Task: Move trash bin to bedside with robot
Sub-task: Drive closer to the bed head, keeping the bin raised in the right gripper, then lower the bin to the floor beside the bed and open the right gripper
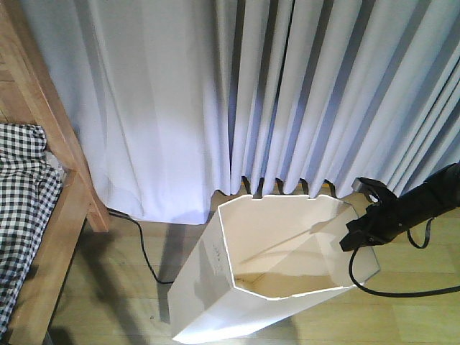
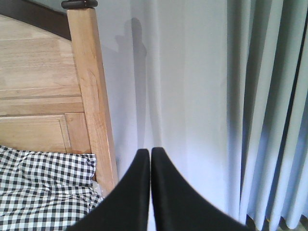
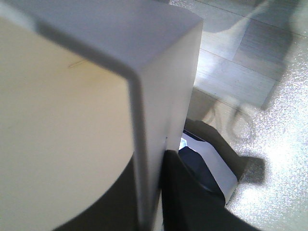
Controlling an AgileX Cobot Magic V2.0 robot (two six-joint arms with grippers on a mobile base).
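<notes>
Okay, trash bin (image 1: 205,287): white outside, cream inside, open top. Stands on wood floor (image 1: 402,323) right in front of curtain (image 1: 180,93), w/ a strip of bare floor btw it and bed (image 1: 72,215).
Bin tilt: top looks leaned toward R side in front view, but could be cam angle; can't tell.
R gripper (image 1: 361,231): at bin's R rim, clamped on the bin wall. R wrist view shows the wall edge running btw the two black fingers (image 3: 197,211), one inside, one outside.
R arm (image 1: 424,198): black, comes in from R edge of front view, above the floor.
Cable (image 1: 402,291): black, loops from the arm down onto floor just beside bin.
2nd cable (image 1: 140,248): thin, black, runs over floor from curtain hem toward bin's left base.
L gripper (image 2: 150,192): fingers pressed together along their length, nothing btw them. Held in the air, facing curtain and bed end.
Bed post (image 2: 91,96): light wood, w/ black cap (image 2: 79,4) on top, just beside curtain.
Bedding (image 1: 21,194): blk/wht check, lying on bed at left edge of front view.
</notes>
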